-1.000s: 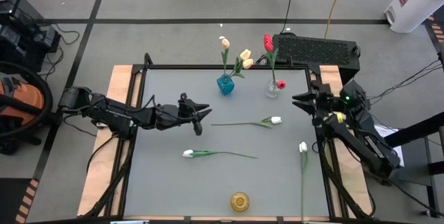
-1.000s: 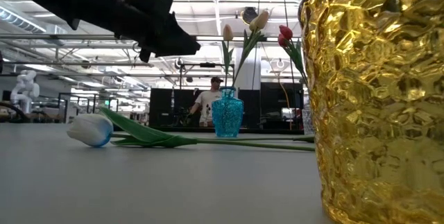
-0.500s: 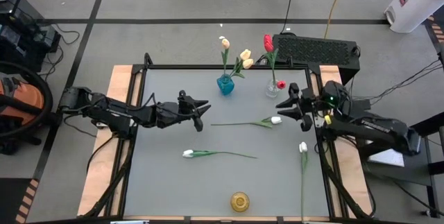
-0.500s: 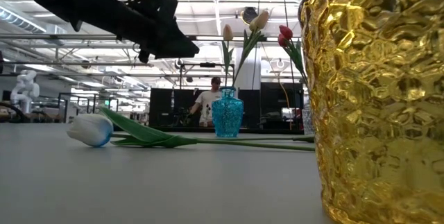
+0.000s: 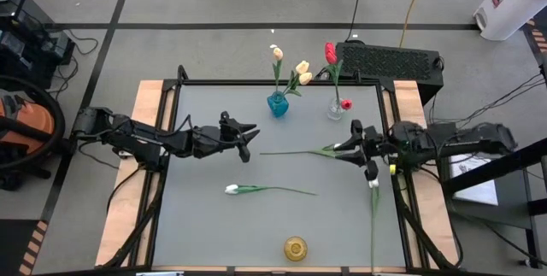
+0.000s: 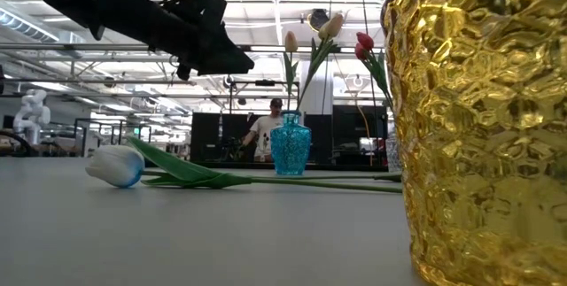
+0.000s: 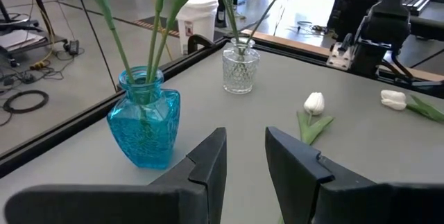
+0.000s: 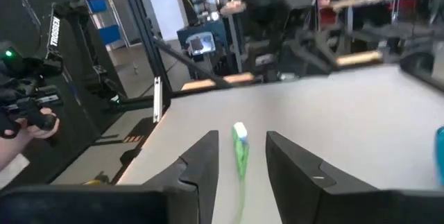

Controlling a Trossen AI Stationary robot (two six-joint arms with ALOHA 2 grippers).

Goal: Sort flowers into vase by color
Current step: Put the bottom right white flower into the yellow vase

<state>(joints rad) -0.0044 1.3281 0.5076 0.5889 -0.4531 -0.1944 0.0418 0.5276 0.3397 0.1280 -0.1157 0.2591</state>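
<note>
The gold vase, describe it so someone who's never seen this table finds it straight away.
Start at the grey table and go to its near edge, opposite the blue vase and clear glass vase. The gold vase stands there alone, shiny, dimpled, and the only vase holding no flowers.

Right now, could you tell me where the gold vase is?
High view: the gold vase stands alone at the table's near edge, centre, below the white tulip.

Left pincer (image 5: 249,143) parted – raised mid-table, right pincer (image 5: 344,149) parted, raised.
</note>
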